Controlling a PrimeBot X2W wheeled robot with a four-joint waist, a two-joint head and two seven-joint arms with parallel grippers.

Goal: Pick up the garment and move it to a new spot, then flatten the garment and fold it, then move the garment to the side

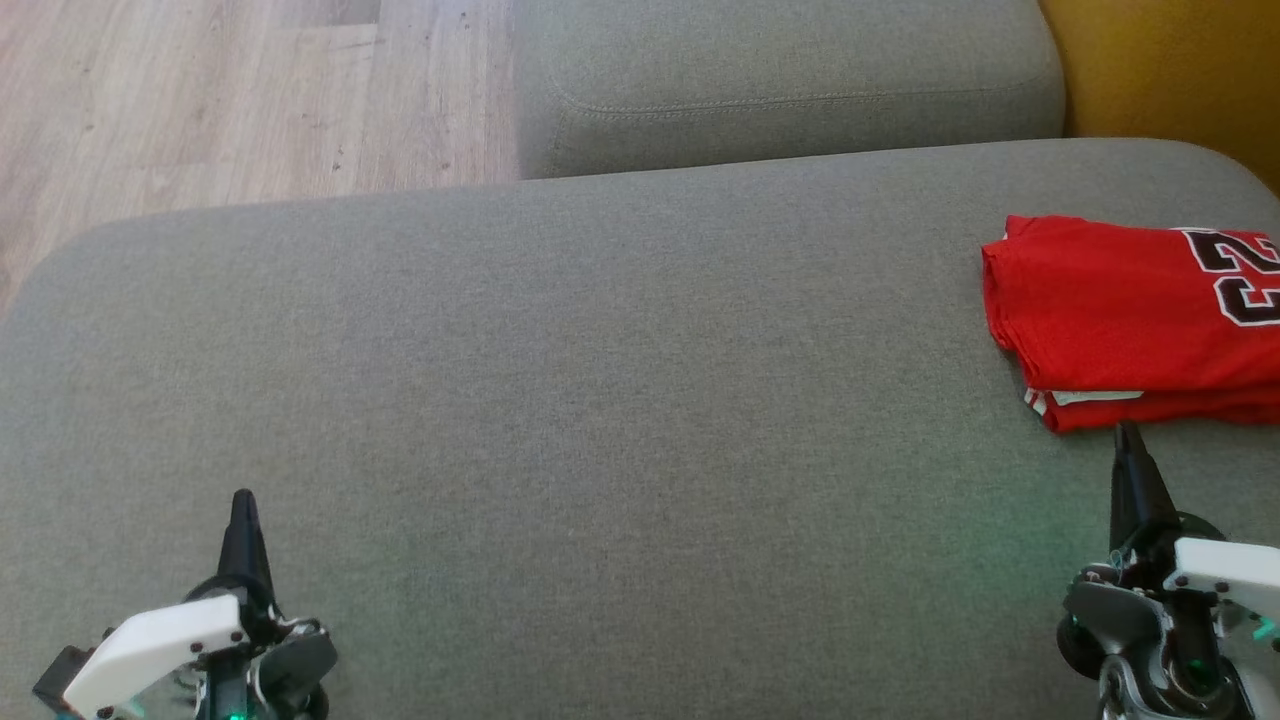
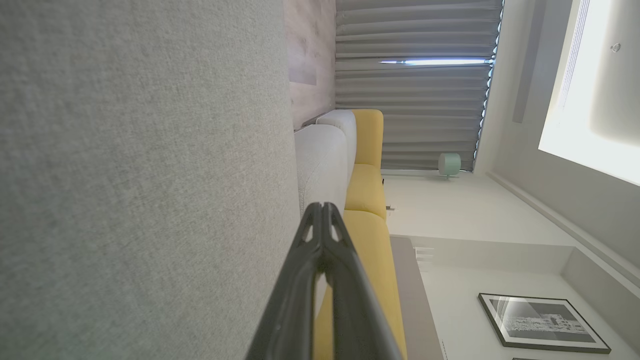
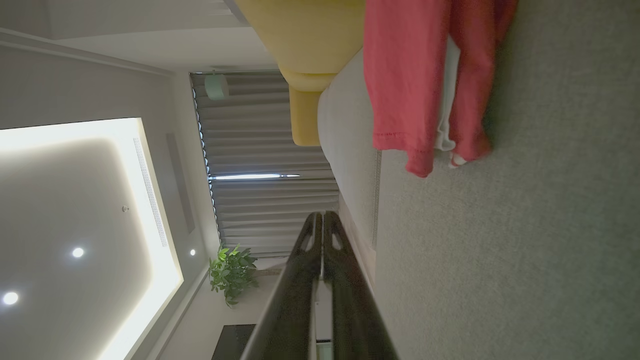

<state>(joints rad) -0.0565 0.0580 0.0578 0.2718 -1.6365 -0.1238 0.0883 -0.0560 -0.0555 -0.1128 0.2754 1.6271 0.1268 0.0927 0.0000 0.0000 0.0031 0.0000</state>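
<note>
At the lower left of the head view, the left gripper has its two dark fingers pressed together, holding nothing, over the grey sofa cushion. The left wrist view shows those fingers meeting at the tips. At the right edge lies the folded red shirt. At the lower right, the right gripper points up just below the shirt's lower edge, with its fingers also closed and holding nothing.
</note>
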